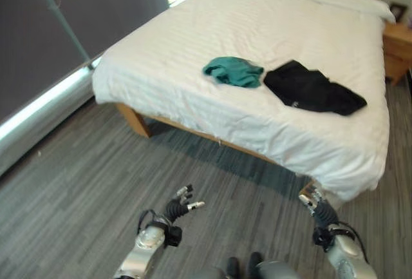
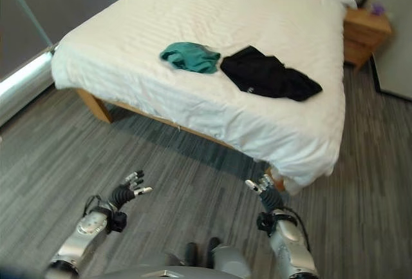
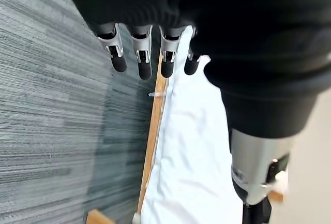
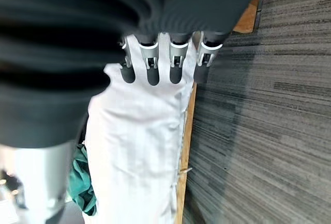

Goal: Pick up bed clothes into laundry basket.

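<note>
Green garment and black garment are lying side by side on the white bed. Left hand and right hand are hovering high over the floor, fingers relaxed, holding nothing.

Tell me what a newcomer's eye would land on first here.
Two garments stand out on the white bed: a crumpled teal garment and, beside it toward the robot's right, a black garment, both near the bed's foot. Below, the left hand and right hand hover open over the grey floor, holding nothing.
</note>
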Tool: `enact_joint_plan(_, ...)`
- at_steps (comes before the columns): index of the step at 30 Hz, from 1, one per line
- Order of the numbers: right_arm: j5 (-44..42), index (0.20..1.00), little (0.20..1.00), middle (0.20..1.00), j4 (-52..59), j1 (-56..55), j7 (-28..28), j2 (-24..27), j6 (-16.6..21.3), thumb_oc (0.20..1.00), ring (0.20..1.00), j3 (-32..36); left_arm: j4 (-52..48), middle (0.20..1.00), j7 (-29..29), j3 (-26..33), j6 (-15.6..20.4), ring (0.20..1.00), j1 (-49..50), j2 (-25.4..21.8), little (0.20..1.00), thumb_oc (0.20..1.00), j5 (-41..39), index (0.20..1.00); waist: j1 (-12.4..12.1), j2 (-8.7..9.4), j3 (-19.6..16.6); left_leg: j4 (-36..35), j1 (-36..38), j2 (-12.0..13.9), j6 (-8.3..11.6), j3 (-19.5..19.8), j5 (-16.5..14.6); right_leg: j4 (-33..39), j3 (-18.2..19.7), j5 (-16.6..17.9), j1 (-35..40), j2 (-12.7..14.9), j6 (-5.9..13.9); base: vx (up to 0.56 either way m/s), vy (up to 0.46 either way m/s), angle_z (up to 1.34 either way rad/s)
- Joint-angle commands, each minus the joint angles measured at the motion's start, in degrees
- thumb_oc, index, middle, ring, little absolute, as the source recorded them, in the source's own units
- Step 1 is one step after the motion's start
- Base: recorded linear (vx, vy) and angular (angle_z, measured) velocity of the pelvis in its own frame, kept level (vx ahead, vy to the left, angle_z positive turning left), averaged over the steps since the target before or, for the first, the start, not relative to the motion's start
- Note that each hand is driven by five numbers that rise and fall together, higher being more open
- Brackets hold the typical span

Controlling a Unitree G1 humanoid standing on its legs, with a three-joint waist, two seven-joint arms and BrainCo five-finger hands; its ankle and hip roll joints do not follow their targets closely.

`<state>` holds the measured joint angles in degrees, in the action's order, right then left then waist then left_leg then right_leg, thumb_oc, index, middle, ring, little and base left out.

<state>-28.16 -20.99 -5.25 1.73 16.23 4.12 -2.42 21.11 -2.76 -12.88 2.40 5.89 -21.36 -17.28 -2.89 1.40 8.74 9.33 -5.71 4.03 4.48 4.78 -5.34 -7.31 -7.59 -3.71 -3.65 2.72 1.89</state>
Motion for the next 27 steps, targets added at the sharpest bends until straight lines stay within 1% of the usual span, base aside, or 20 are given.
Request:
enact_joint_plan(1, -1.4, 1.000, 1.000, 1.000, 2.6, -0.3, -0.5, 2.6, 2.6, 1.000, 1.000, 1.1, -3.4, 1.000, 0.3, 1.1, 2.6, 1.000, -1.4, -0.7, 1.000, 1.000, -0.4, 1.000, 1.1, 1.14, -1.7, -10.4, 7.2, -4.2, -4.65, -0.8, 5.5, 8.4, 1.2, 4.2, 5.9, 1.4, 3.59, 0.06, -0.068, 0.18)
enact_joint_plan(3, -1.5, 1.000, 1.000, 1.000, 1.9, -1.1, -0.7, 2.6, 2.3, 1.000, 1.000, 1.4, -3.1, 1.000, 0.1, 0.7, 2.4, 1.000, -1.4, -0.7, 1.000, 1.000, 0.8, 1.000, 1.2, 1.30, -2.0, -11.3, 7.9, -4.2, -4.53, -0.7, 5.6, 10.7, 0.9, 4.5, 7.4, 1.1, 3.68, 0.06, -0.044, 0.18)
enact_joint_plan(4, -2.9, 1.000, 1.000, 1.000, 1.7, -1.9, -0.6, 1.9, 2.0, 1.000, 1.000, 1.8, -3.3, 1.000, 0.2, 0.8, 2.2, 1.000, -0.8, -0.4, 1.000, 1.000, 0.6, 1.000, 1.3, 1.35, -2.2, -11.7, 8.3, -4.2, -4.42, -0.5, 5.6, 11.6, 0.5, 4.6, 8.1, 0.9, 3.72, 0.05, -0.032, 0.04)
enact_joint_plan(10, -3.3, 1.000, 1.000, 1.000, 1.8, -3.0, -0.2, 1.2, 1.3, 1.000, 1.000, 0.7, -2.7, 1.000, 0.5, 0.9, 2.0, 1.000, -0.2, -0.3, 1.000, 1.000, 0.8, 1.000, 1.5, 1.34, -2.2, -12.6, 8.9, -4.2, -4.43, -0.4, 5.9, 11.5, 0.9, 4.9, 8.3, 0.9, 3.70, 0.00, -0.012, 0.01)
enact_joint_plan(13, -2.2, 1.000, 1.000, 1.000, 2.3, -3.2, 0.3, 1.5, 1.1, 1.000, 1.000, 0.2, -2.9, 1.000, 0.3, 1.0, 2.0, 1.000, 0.0, -0.4, 1.000, 1.000, 1.0, 1.000, 1.6, 1.27, -2.2, -13.1, 9.3, -4.2, -4.45, -0.6, 6.0, 11.8, 1.1, 5.2, 8.1, 0.9, 3.88, -0.03, 0.010, -0.07)
enact_joint_plan(16, -4.1, 1.000, 1.000, 1.000, 2.1, -3.3, 0.2, 0.7, 1.9, 1.000, 1.000, 0.7, -3.0, 1.000, 1.0, 1.5, 2.4, 1.000, -0.1, -0.2, 1.000, 1.000, 0.3, 1.000, 1.7, 1.25, -2.2, -13.5, 9.3, -4.2, -4.47, -0.6, 6.2, 12.0, 1.8, 5.8, 7.6, 0.8, 4.17, -0.06, 0.036, -0.06)
enact_joint_plan(17, -7.5, 1.000, 1.000, 1.000, -0.1, -4.0, -1.9, 1.2, 3.2, 1.000, 1.000, 6.9, 0.7, 1.000, 5.3, 9.1, 2.8, 1.000, -0.7, 2.3, 1.000, 1.000, -2.7, 1.000, 1.7, 1.17, -1.1, -9.6, 4.2, -1.0, -2.01, -6.0, 7.2, 5.5, -7.7, -0.4, 6.3, 3.1, 3.66, -0.10, 0.072, 0.04)
enact_joint_plan(18, -7.9, 1.000, 1.000, 1.000, 0.4, -3.8, -2.2, 0.9, 3.4, 1.000, 1.000, 7.0, 0.2, 1.000, 5.4, 9.3, 2.9, 1.000, -0.8, 2.1, 1.000, 1.000, -2.7, 1.000, 1.9, 1.25, -1.3, -10.0, 4.5, -1.3, -2.00, -5.8, 7.1, 5.8, -7.8, 0.1, 6.3, 3.4, 3.67, -0.08, 0.070, 0.10)
enact_joint_plan(20, -9.2, 1.000, 1.000, 1.000, 0.3, -3.6, -1.5, 0.0, 3.4, 1.000, 1.000, 7.2, -0.9, 1.000, 5.5, 10.1, 3.0, 1.000, -0.3, 2.0, 1.000, 1.000, -2.9, 1.000, 1.7, 1.32, -1.6, -9.4, 4.6, -1.5, -2.22, -5.3, 6.4, 6.8, -7.7, 0.8, 6.9, 3.8, 3.98, -0.01, 0.043, 0.11)
enact_joint_plan(22, -8.4, 1.000, 1.000, 1.000, -0.1, -3.2, -1.5, 0.5, 3.4, 1.000, 1.000, 6.6, -1.0, 1.000, 5.6, 10.3, 3.1, 1.000, -0.1, 1.9, 1.000, 1.000, -3.0, 1.000, 1.5, 1.37, -1.5, -8.6, 4.3, -1.6, -2.32, -4.9, 6.2, 7.2, -7.5, 1.3, 7.1, 4.0, 4.06, -0.01, 0.065, 0.04)
enact_joint_plan(23, -7.1, 1.000, 1.000, 1.000, 0.1, -1.8, -2.0, 1.2, 3.0, 1.000, 1.000, 6.1, -0.7, 1.000, 5.7, 10.8, 3.1, 1.000, -0.2, 1.6, 1.000, 1.000, -3.0, 1.000, 1.1, 1.35, -1.4, -8.9, 4.6, -1.9, -2.68, -4.7, 5.7, 7.7, -7.4, 1.8, 7.6, 4.4, 4.44, -0.02, 0.133, 0.01)
enact_joint_plan(25, -8.1, 1.000, 1.000, 1.000, 1.7, -0.1, -3.1, 0.3, 3.4, 1.000, 1.000, 6.5, 0.2, 1.000, 6.1, 11.5, 2.9, 1.000, 0.4, 1.5, 1.000, 1.000, -2.4, 1.000, 0.9, 1.10, -1.2, -9.2, 5.1, -2.6, -3.19, -4.8, 5.4, 7.5, -7.1, 2.4, 7.8, 5.4, 5.19, 0.01, 0.168, 0.00)
enact_joint_plan(26, -8.5, 1.000, 1.000, 1.000, 2.4, 0.1, -2.9, -0.2, 3.6, 1.000, 1.000, 6.7, 0.4, 1.000, 6.3, 12.0, 2.9, 1.000, 0.8, 1.3, 1.000, 1.000, -2.2, 1.000, 0.8, 0.85, -1.3, -9.2, 5.1, -2.9, -3.48, -4.9, 5.2, 7.1, -6.8, 2.5, 7.6, 5.9, 5.54, 0.05, 0.269, -0.01)
enact_joint_plan(27, -7.6, 1.000, 1.000, 1.000, 3.8, 0.3, -2.7, -0.3, 3.7, 1.000, 1.000, 6.1, 0.9, 1.000, 6.6, 12.6, 3.0, 1.000, 0.9, 0.8, 1.000, 1.000, -2.2, 1.000, 0.9, 0.12, -1.1, -9.0, 5.2, -3.8, -4.57, -4.6, 4.6, 2.9, -5.7, 1.9, 6.1, 7.6, 5.91, 0.06, 0.374, -0.03)
